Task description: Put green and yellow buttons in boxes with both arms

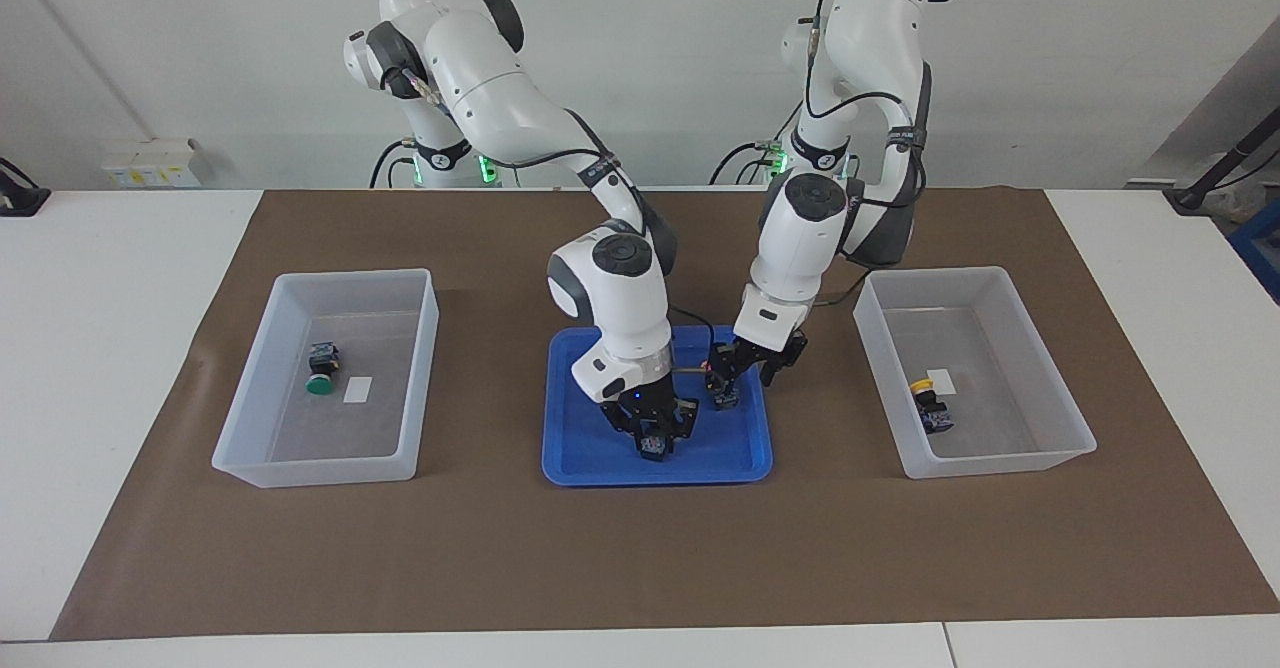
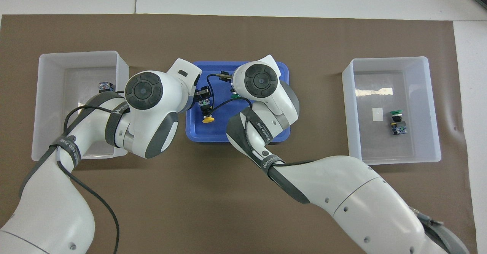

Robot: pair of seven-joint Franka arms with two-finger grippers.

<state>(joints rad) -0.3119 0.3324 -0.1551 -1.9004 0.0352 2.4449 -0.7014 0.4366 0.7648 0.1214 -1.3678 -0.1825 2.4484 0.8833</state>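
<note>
In the blue tray (image 1: 600, 468), my right gripper (image 1: 655, 438) is down on the floor and shut on a green button (image 1: 655, 446). From overhead its wrist hides the grip, and only the green cap (image 2: 234, 94) peeks out. My left gripper (image 1: 740, 373) is low in the same tray, right at a yellow button (image 1: 724, 395), whose yellow cap (image 2: 207, 119) points toward the robots. One box (image 1: 320, 473) at the right arm's end holds a green button (image 1: 320, 368). The other box (image 1: 1000, 463) at the left arm's end holds a yellow button (image 1: 930, 403).
Both boxes and the tray sit on a brown mat (image 1: 640, 558) over a white table. From overhead the left arm's forearm covers part of the box (image 2: 49, 94) at its end. Black cables (image 2: 213, 90) hang over the tray.
</note>
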